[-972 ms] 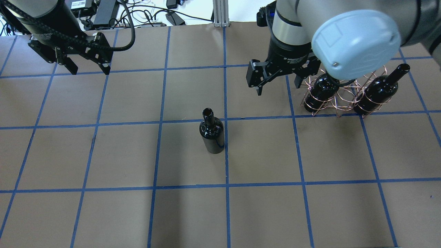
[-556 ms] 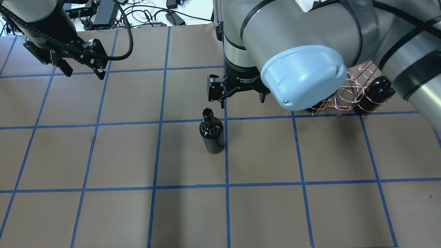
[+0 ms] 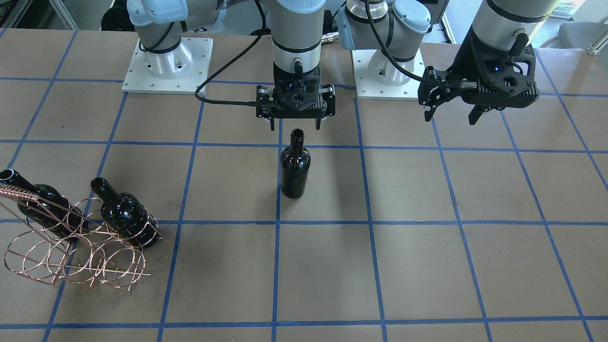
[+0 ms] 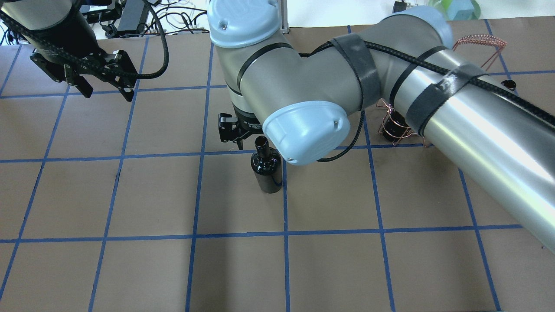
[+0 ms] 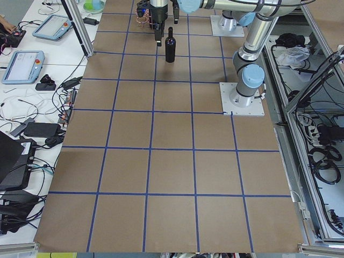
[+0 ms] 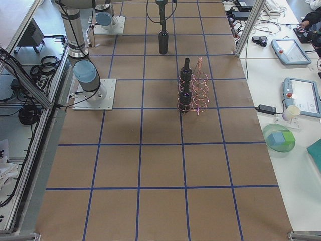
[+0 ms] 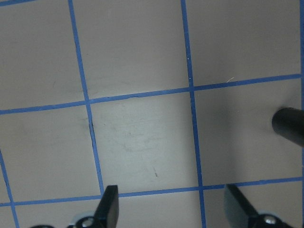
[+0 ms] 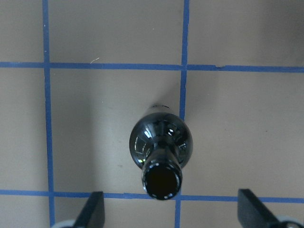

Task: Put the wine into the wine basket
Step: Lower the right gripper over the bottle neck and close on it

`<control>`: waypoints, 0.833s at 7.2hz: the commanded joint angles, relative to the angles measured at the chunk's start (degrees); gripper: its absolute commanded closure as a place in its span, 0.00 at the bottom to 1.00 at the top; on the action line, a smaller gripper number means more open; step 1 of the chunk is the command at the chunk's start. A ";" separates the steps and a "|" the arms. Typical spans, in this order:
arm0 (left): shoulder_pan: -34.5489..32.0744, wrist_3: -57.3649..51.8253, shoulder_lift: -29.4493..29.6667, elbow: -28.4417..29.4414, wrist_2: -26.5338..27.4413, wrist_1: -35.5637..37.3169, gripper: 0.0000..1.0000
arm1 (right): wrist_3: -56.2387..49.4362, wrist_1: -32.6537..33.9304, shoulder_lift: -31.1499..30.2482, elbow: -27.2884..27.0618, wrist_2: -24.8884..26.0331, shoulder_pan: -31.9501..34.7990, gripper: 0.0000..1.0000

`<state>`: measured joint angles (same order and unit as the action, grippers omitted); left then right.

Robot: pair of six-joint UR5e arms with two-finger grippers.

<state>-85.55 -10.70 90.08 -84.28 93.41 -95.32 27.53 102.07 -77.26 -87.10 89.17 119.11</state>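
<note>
A near-black wine bottle (image 3: 294,167) stands upright alone near the table's middle; it also shows in the overhead view (image 4: 266,169). My right gripper (image 3: 295,126) hangs open just above and behind its mouth, empty. In the right wrist view the bottle mouth (image 8: 162,180) lies between the spread fingers (image 8: 92,209). The copper wire basket (image 3: 71,256) lies at the robot's right end of the table and holds two more bottles (image 3: 126,213), (image 3: 33,199). My left gripper (image 3: 450,116) is open and empty, far off at the robot's left.
The right arm's forearm covers most of the basket (image 4: 392,128) in the overhead view; its coiled handle (image 4: 479,41) sticks out. Brown paper with blue tape lines covers the table (image 3: 427,266). Cables and devices lie beyond the far edge (image 4: 130,17).
My right gripper has swung from beside the basket across to the standing bottle and now hangs over its mouth. The left gripper has barely moved. The bottle has not moved.
</note>
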 commanded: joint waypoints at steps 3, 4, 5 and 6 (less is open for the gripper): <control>-0.14 -0.11 -0.69 0.00 -1.21 0.14 0.16 | -3.27 2.26 3.69 0.27 0.13 -1.33 0.07; -0.31 -0.20 -1.91 0.00 -1.99 0.05 0.15 | -3.27 2.35 3.78 0.27 0.13 -1.51 0.08; -0.31 -0.11 -3.49 0.00 -6.53 -0.12 0.08 | -3.10 2.17 3.69 0.18 -0.05 -1.60 0.16; -0.31 -0.20 -3.07 -0.53 -7.35 -0.21 0.07 | -3.10 2.09 3.60 0.18 -0.74 -1.51 0.22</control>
<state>-85.83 -10.85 87.32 -84.43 88.22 -95.41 24.44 104.26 -73.58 -86.90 89.01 117.61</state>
